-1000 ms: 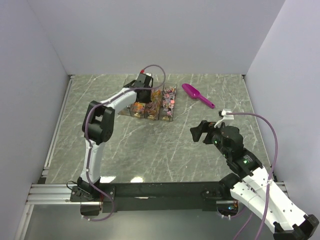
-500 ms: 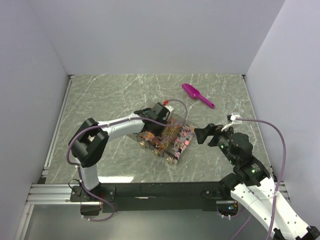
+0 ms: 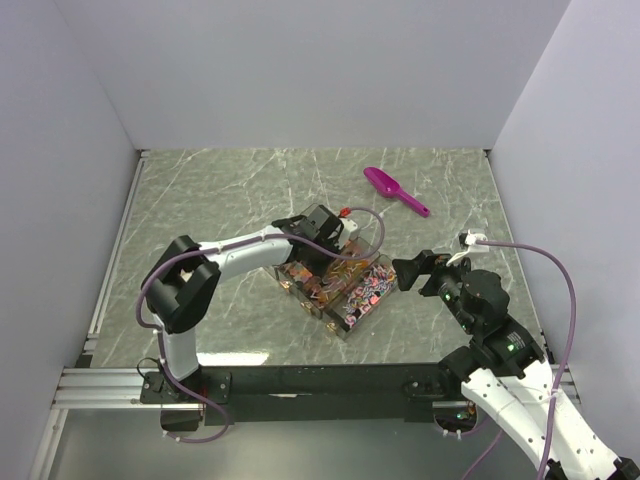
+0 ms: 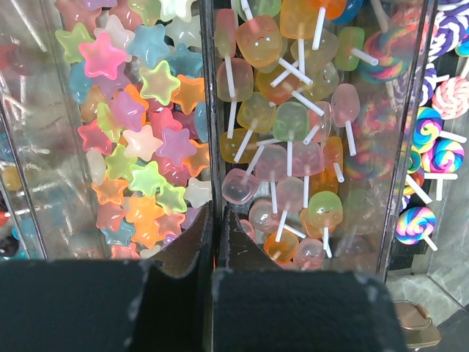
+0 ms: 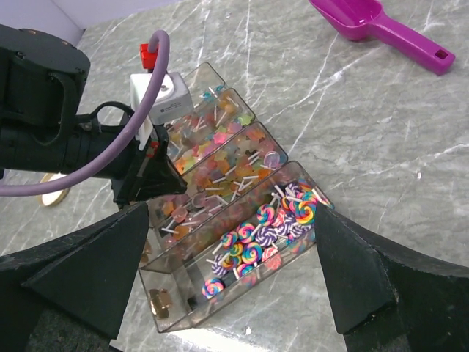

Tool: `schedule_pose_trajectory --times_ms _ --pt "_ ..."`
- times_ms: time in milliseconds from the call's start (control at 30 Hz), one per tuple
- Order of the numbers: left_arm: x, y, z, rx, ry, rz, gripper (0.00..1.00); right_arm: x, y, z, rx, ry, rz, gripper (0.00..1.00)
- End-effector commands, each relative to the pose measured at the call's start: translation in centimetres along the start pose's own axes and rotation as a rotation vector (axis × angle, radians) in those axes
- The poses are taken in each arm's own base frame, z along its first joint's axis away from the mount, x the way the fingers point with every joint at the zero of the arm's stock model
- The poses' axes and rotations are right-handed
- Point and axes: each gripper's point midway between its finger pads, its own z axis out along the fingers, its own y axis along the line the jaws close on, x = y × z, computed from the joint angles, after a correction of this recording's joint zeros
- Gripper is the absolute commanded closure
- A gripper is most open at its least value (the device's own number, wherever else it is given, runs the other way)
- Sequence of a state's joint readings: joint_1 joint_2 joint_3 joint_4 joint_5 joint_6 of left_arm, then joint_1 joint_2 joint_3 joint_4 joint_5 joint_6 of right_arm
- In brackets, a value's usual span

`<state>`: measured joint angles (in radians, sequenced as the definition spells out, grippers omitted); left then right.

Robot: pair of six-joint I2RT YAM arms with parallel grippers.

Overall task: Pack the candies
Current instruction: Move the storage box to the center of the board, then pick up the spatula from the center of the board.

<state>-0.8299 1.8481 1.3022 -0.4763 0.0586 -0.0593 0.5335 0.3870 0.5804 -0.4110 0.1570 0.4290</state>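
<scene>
A clear plastic box with several long compartments lies mid-table, turned at an angle. It holds the candies: star sweets, soft lollipops and swirl lollipops. My left gripper is shut on the partition wall between the star and lollipop compartments, near the middle of the wall's length. My right gripper stands wide open just right of the box, its fingers either side of the swirl compartment in the right wrist view, touching nothing.
A magenta scoop lies on the marble table behind the box, also in the right wrist view. The box has a gold latch at its near end. A tan round edge shows behind the left arm. White walls stand on three sides.
The left arm has dragged the box from the far middle of the table toward the near right, turning it. The right gripper has barely moved, but is now close to the box.
</scene>
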Motion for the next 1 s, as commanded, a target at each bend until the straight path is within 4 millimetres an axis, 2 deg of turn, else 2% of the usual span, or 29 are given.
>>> schedule_pose_trajectory --times_ms 0,300,433,467,533,567,600,667,700,733,767,833,867,933,967 --pt "1.6 -1.7 -1.0 0.072 0.04 0.062 0.99 -0.6 0.0 0.0 0.005 -0.023 -0.001 0.0" --pt "3.6 -2.8 -2.5 0.113 0.051 0.12 0.98 -0.2 -0.1 0.3 0.005 -0.016 0.005 0.0" --pt "3.6 -2.9 -2.9 0.11 0.033 0.131 0.84 -0.2 0.0 0.3 0.003 -0.016 0.004 0.0" --pt "3.4 -2.8 -3.2 0.106 0.025 0.13 0.7 -0.2 0.0 0.3 -0.001 -0.017 0.006 0.0" --pt "2.3 -2.6 -4.0 0.081 -0.017 0.118 0.57 -0.2 0.1 0.3 -0.005 -0.016 0.006 0.0" --pt "1.9 -2.5 -4.5 0.074 -0.034 0.114 0.55 -0.3 0.3 0.2 -0.011 -0.021 0.006 0.0" --pt "1.0 -2.4 -5.6 0.063 -0.075 0.11 0.52 -0.4 0.3 0.1 -0.016 -0.024 0.005 0.0" --pt "-0.5 -1.8 -6.9 0.016 -0.139 0.066 0.4 -0.6 0.5 0.0 -0.026 -0.027 -0.001 0.0" --pt "-1.6 -1.5 -8.4 -0.001 -0.195 0.03 0.35 -0.6 0.6 0.0 -0.028 -0.028 -0.004 0.0" --pt "-2.2 -1.2 -9.1 -0.022 -0.225 0.006 0.26 -0.7 0.7 -0.1 -0.035 -0.028 -0.008 0.0" --pt "-2.8 0.3 -9.9 -0.09 -0.261 -0.036 0.26 -0.7 0.7 -0.1 -0.038 -0.027 -0.011 0.0" --pt "-3.9 1.5 -11.9 -0.129 -0.335 -0.141 0.25 -0.5 0.9 0.0 -0.051 -0.019 -0.016 0.0" --pt "-3.9 3.5 -12.6 -0.184 -0.358 -0.211 0.25 -0.4 1.0 0.0 -0.058 -0.015 -0.015 0.0" --pt "-3.4 5.5 -14.0 -0.231 -0.398 -0.367 0.25 -0.2 1.4 0.1 -0.079 -0.007 -0.017 0.0" --pt "-2.8 8.1 -14.7 -0.291 -0.413 -0.458 0.25 -0.1 1.8 0.1 -0.1 -0.004 -0.016 0.0"
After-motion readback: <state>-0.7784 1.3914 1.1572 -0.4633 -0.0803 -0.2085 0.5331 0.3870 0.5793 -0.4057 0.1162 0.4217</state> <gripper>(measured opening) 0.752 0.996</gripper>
